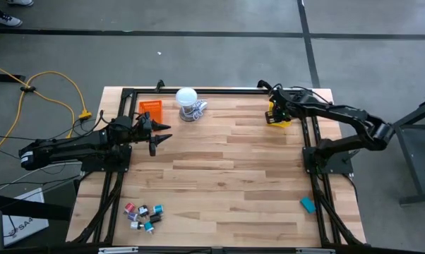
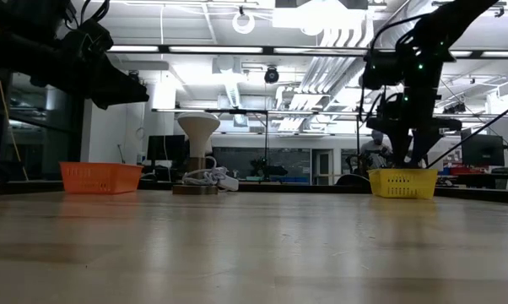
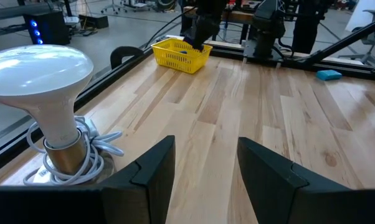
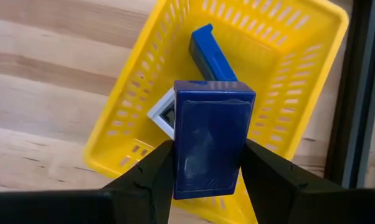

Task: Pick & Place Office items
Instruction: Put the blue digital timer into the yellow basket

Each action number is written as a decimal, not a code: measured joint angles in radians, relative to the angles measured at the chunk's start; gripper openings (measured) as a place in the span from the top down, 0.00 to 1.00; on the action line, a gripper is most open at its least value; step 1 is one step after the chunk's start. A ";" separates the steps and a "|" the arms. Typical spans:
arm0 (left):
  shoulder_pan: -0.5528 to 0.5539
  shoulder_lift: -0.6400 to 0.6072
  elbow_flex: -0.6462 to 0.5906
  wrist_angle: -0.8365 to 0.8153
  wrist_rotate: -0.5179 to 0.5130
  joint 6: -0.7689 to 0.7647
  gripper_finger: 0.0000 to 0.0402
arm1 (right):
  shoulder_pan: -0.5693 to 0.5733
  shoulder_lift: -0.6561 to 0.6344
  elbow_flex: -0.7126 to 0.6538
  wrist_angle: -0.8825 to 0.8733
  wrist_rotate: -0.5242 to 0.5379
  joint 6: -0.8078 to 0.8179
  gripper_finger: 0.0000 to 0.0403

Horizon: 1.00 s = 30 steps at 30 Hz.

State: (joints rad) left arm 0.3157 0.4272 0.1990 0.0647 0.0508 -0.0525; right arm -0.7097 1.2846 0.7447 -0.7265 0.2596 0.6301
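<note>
My right gripper is over the yellow tray at the table's far right and is shut on a dark blue flat block. Another blue block and a grey-white piece lie inside that tray. Several small office items lie in a cluster near the table's near left edge, and a teal block lies at the near right. My left gripper is open and hovers left of centre, beside the orange tray. My right gripper pinches the dark blue block by its two long side edges, one finger on each side. The fingers come from above, pointing down and lying along the block. The block's far end sticks out past the fingertips. It is lifted clear above the yellow tray's opening.
A white round-topped bulb stands on a base wrapped in white cord at the far side, between the orange tray and the yellow tray. Black frame rails run along the table's edges. Bare wood lies across the table's middle.
</note>
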 joint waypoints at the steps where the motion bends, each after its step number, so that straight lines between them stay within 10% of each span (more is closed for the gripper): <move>1: 0.000 0.000 0.000 0.000 0.000 0.000 0.58 | 0.000 0.000 -0.003 0.006 0.001 0.000 0.61; 30: 0.000 0.000 0.000 0.000 0.000 0.000 0.58 | 0.000 0.000 -0.010 0.033 0.006 -0.007 0.61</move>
State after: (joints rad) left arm 0.3157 0.4274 0.1993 0.0647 0.0509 -0.0525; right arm -0.7099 1.2846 0.7349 -0.6937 0.2661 0.6235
